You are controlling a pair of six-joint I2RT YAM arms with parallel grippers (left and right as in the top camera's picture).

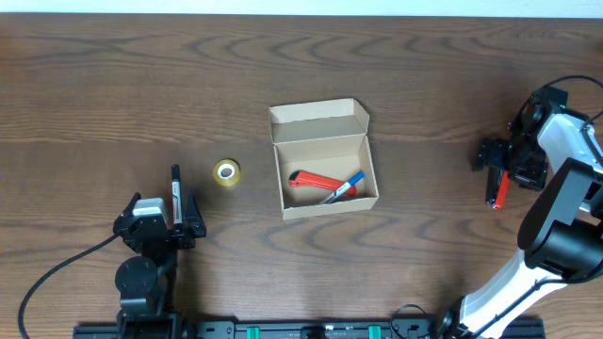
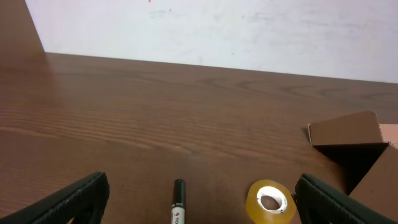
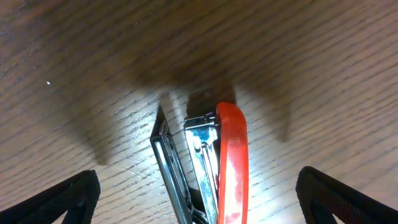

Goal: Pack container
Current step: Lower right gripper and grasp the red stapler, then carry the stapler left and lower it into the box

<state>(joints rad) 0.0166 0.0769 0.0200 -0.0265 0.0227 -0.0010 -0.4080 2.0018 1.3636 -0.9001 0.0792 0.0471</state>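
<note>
Right claw (image 3: 199,186) released, straddling red stapler (image 3: 224,168), long axis 12-to-6; container (image 1: 325,202) lies at 9 o'clock from it, well apart.

Table (image 1: 113,85): dark wood, visible grain, low sheen. Container (image 1: 318,118): tan cardboard, matt, plain. Tape roll (image 2: 270,200): yellowish clear plastic, glossy. Stapler (image 3: 231,168): glossy red plastic top, bright polished metal beside it. Marker (image 2: 178,202): white barrel, black plastic cap, slight shine. Left gripper fingers (image 2: 68,202): black, matt. Wall (image 2: 217,31): white, matt.
</note>
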